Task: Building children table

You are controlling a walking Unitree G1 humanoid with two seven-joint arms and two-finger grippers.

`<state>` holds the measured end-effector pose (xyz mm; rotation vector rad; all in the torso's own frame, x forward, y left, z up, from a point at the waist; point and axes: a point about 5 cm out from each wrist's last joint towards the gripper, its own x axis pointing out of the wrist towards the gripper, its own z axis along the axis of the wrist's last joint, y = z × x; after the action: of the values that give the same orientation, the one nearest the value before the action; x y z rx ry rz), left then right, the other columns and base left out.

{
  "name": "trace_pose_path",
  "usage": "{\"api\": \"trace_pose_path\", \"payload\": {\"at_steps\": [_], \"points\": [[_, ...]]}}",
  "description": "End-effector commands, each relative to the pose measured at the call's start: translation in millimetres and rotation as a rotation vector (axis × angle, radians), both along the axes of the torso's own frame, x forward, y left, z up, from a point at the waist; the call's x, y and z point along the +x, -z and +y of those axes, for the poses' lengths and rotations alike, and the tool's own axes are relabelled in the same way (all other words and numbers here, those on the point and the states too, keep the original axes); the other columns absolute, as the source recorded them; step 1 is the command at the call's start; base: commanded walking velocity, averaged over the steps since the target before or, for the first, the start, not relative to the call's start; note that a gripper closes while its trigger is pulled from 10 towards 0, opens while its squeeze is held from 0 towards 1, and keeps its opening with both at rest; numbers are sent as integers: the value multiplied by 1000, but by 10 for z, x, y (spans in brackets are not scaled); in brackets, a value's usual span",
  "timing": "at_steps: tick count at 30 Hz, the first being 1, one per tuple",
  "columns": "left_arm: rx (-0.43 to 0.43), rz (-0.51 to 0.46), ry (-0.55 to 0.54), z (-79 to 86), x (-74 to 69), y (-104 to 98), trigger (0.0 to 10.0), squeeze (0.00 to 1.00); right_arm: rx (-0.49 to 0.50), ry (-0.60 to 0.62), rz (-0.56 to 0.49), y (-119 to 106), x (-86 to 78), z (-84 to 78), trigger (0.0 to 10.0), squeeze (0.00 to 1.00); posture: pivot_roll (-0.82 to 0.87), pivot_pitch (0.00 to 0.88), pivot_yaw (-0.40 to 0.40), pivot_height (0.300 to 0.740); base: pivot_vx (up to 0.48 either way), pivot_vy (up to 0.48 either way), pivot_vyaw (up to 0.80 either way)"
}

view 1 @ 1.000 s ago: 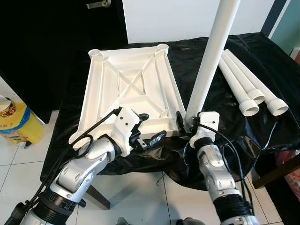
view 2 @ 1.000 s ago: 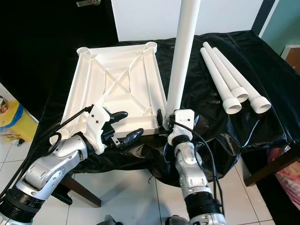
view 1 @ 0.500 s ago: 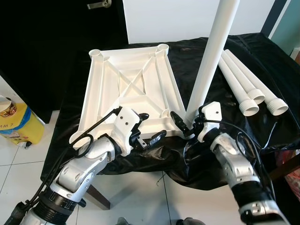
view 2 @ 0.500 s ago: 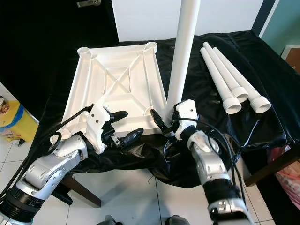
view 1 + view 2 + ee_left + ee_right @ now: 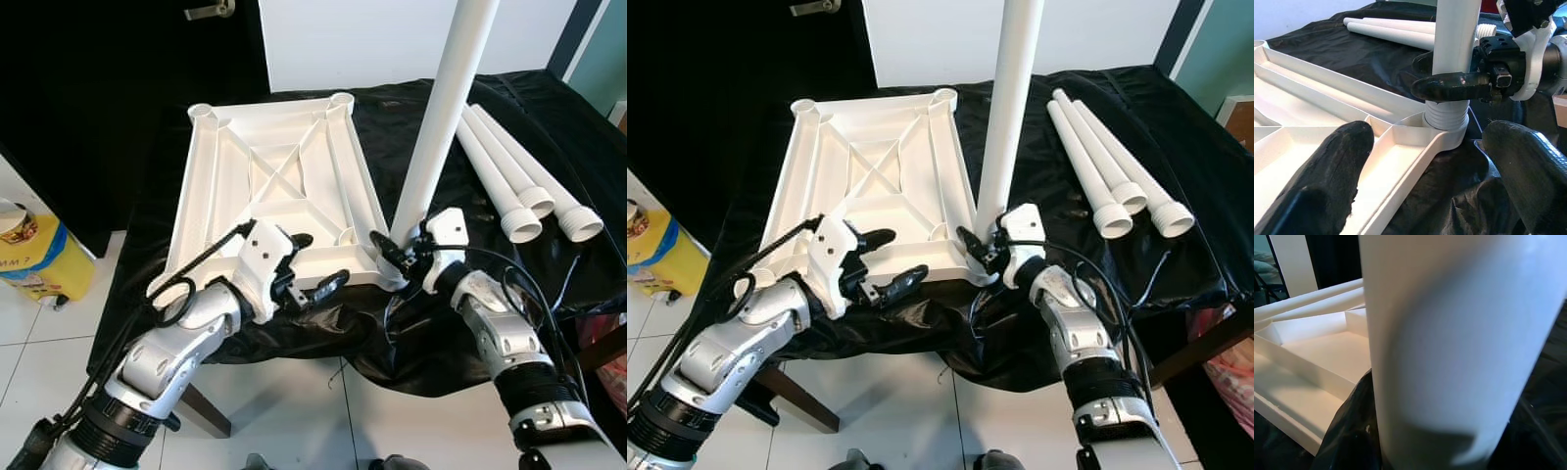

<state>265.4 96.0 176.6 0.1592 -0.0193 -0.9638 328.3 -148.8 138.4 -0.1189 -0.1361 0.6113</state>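
A white tabletop [image 5: 274, 186] lies upside down on the black cloth, ribs up. One white table leg [image 5: 436, 127] stands upright in its near right corner socket [image 5: 1445, 120]. My right gripper [image 5: 397, 251] is shut on that leg just above the threaded end; one of its fingers [image 5: 1449, 87] crosses the leg in the left wrist view. The leg [image 5: 1449, 347] fills most of the right wrist view. My left gripper [image 5: 315, 262] is open at the tabletop's near edge, left of the socket, holding nothing.
Three loose white legs [image 5: 519, 181] lie side by side on the cloth [image 5: 490, 88] at the right. A yellow container [image 5: 34, 259] stands on the tiled floor at the left. A wooden edge [image 5: 607, 352] shows at the far right.
My right wrist and forearm have swung out to the right around the leg's base, and the fingers sit on the leg from a new angle. The left gripper has barely moved.
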Motion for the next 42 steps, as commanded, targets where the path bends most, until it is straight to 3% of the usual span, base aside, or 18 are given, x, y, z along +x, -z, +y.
{"api": "trace_pose_path", "payload": {"at_steps": [1, 8, 20, 22, 23, 24, 32, 41, 42], "points": [[25, 18, 162, 0, -59, 15, 10000, 0, 16, -3, 42, 63, -1, -18, 10000, 0, -17, 25, 37, 740, 0, 0, 0], [31, 18, 162, 9, -58, 12, 10000, 0, 93, 36, 77, 104, -2, -12, 10000, 0, -15, 28, 39, 740, 0, 0, 0], [34, 25, 166, 15, -80, 21, 10000, 0, 115, 127, 56, 129, -28, 45, 10000, 0, -16, 38, 40, 740, 0, 0, 0], [33, 27, 166, 13, -84, 26, 10000, 0, 120, 242, 54, 144, -37, 80, 10000, 0, -19, 41, 37, 740, 0, 0, 0], [33, 27, 166, 13, -84, 26, 10000, 0, 120, 242, 54, 144, -37, 80, 10000, 0, -19, 41, 37, 740, 0, 0, 0], [31, 29, 164, 10, -84, 31, 10000, 0, 116, 354, 59, 164, -48, 107, 10000, 0, -19, 41, 37, 740, 0, 0, 0], [24, 31, 155, 10, -79, 34, 10000, 0, 140, 566, 100, 241, -118, 305, 10000, 0, -16, 45, 31, 740, 0, 0, 0], [22, 33, 147, 24, -88, 36, 10000, 0, 171, 629, 113, 220, -142, 406, 10000, 0, -14, 49, 30, 740, 0, 0, 0], [23, 32, 144, 28, -82, 34, 10000, 0, 174, 619, 106, 208, -144, 414, 10000, 322, -13, 50, 29, 740, 0, 0, 0]]}}
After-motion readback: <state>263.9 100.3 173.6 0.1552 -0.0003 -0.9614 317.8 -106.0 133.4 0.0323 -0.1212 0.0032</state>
